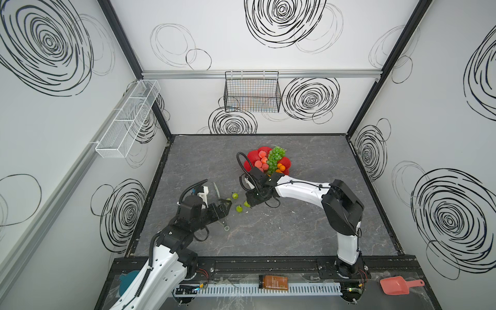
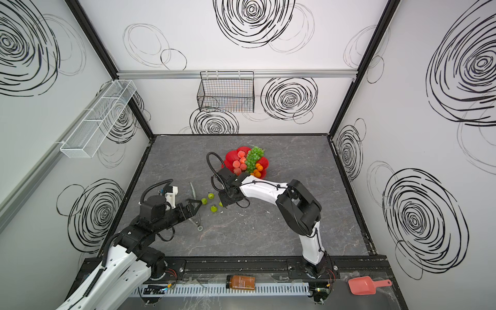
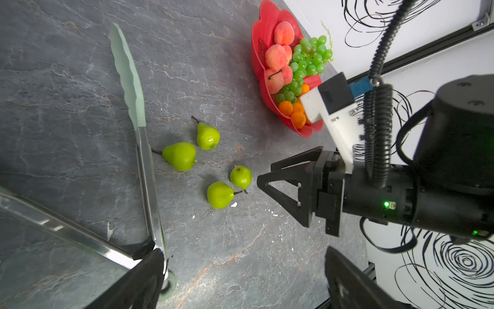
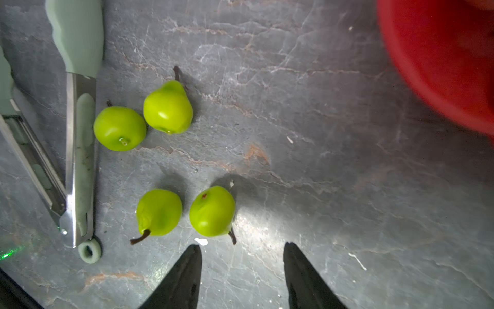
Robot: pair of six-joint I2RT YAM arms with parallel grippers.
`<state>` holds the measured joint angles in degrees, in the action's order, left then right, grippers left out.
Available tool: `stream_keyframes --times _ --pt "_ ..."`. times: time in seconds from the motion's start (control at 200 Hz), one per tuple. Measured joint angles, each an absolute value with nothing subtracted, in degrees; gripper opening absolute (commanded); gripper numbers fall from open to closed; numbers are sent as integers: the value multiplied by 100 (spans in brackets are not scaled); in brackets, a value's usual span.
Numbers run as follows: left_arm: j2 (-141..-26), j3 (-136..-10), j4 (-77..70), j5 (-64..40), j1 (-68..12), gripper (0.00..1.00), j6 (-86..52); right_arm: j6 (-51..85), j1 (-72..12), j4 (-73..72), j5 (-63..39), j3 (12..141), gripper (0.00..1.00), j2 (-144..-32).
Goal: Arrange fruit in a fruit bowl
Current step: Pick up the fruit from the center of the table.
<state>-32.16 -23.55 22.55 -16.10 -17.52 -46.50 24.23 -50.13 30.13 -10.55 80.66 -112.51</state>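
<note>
Right wrist view: right gripper [image 4: 242, 244] spread, empty, beside small green toy pears [image 4: 212, 211]. Likely pickup step. Next: pinch nearest, carry one o'clock to scalloped red bowl [image 1: 251, 159].

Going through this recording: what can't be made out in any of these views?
The floor of the fruit bowl: covered by fruit in both top views and the left wrist view; in the right wrist view the bowl is blurred and cut off by the edge.
One pear: in both top views partly hidden under the right gripper.
The label on the jar: too small to read in both top views.
</note>
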Motion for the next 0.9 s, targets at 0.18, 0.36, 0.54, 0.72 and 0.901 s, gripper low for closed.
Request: stream_keyframes --times 0.18,0.36,0.54,0.72,0.901 --pt "-3210 -2292 2257 -1815 -1559 96 -4672 2421 -5070 3006 -1146 8274 55 -11459" --pt "-3214 -2292 2248 -1929 -1557 96 -4674 2418 -5085 2991 -1186 8423 55 -11592" --pt "-3214 -2292 2233 -1953 -1546 96 -4674 2399 -5103 2989 -1225 8473 54 -11773" --pt "-3216 -2292 2215 -1966 -1531 96 -4674 2375 -5120 3000 -1258 8573 53 -11896" --pt "-3216 -2292 2215 -1977 -1531 96 -4674 2338 -5175 3000 -1267 8613 50 -11915"
